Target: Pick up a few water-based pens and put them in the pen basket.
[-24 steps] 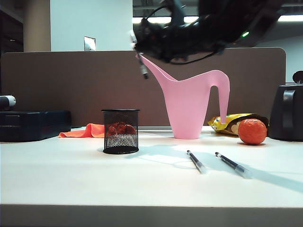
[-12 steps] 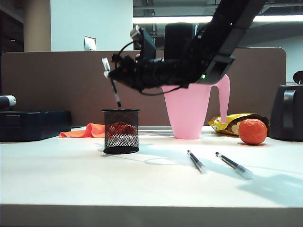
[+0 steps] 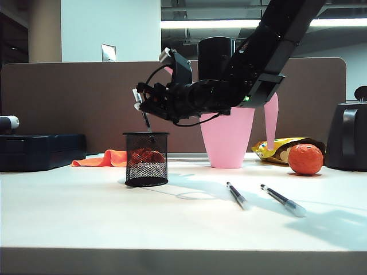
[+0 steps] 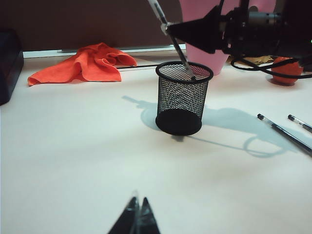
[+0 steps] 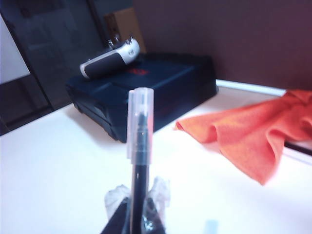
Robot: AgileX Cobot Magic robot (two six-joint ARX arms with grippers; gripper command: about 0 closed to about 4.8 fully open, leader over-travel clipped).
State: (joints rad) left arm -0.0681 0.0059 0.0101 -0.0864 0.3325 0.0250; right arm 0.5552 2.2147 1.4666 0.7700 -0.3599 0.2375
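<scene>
Left gripper (image 4: 137, 218) sits low over the table, pinched closed on nothing. Right gripper (image 3: 144, 103) hangs just above the basket (image 3: 147, 158), clamped on a pen (image 3: 143, 116) whose lower tip dips in at the rim. Two more pens (image 3: 237, 195) lie at the basket's 4 o'clock.

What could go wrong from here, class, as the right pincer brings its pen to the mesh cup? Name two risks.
1. The pen hangs tilted in the right pincer, its tip right at the rim of the pen basket; released so, it might catch the rim and fall outside.
2. The light basket could tip if the low arm or pen pushes it.
</scene>
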